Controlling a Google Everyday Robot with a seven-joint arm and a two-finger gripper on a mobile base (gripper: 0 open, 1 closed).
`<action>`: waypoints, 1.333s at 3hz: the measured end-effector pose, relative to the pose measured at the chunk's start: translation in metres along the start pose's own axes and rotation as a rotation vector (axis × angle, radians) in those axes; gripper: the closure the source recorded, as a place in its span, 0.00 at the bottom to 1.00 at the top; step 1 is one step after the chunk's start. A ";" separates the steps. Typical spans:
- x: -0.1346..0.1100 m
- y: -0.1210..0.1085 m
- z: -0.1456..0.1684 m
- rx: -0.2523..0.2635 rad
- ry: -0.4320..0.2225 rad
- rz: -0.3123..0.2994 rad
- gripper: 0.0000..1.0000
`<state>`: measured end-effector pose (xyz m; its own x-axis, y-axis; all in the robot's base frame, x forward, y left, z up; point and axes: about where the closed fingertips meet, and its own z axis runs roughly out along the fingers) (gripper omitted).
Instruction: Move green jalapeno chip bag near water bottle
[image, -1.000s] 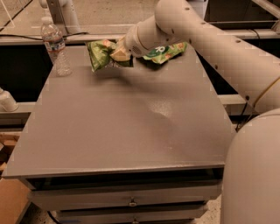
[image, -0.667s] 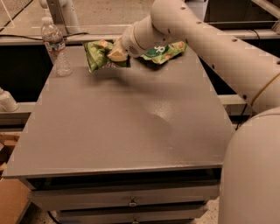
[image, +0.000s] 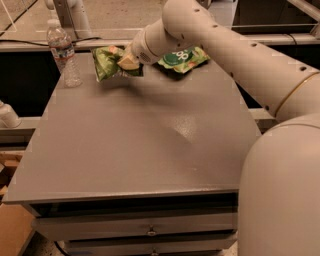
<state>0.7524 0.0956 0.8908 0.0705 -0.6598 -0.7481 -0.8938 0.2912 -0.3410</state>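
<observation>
The green jalapeno chip bag (image: 107, 62) is a crinkly light-green bag held just above the far left part of the grey table (image: 135, 145). My gripper (image: 127, 63) is shut on the bag's right end, reaching in from the right. The water bottle (image: 63, 54), clear with a white cap and a label band, stands upright at the table's far left corner, a short way left of the bag and not touching it.
A smaller green bag with a dark-green round logo (image: 183, 58) lies at the back of the table, behind my arm. My arm (image: 240, 55) spans the right side. Drawers (image: 145, 227) sit under the table front. A white post (image: 72, 17) stands behind the bottle.
My gripper has carried the chip bag a little further left, toward the water bottle. The bottle and the smaller green bag have not moved.
</observation>
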 end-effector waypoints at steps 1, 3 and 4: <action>0.005 -0.002 0.011 -0.001 0.008 0.014 1.00; 0.006 0.012 0.032 -0.040 0.003 0.026 1.00; 0.008 0.019 0.042 -0.060 0.001 0.037 1.00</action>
<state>0.7548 0.1245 0.8544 0.0364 -0.6500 -0.7591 -0.9209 0.2732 -0.2781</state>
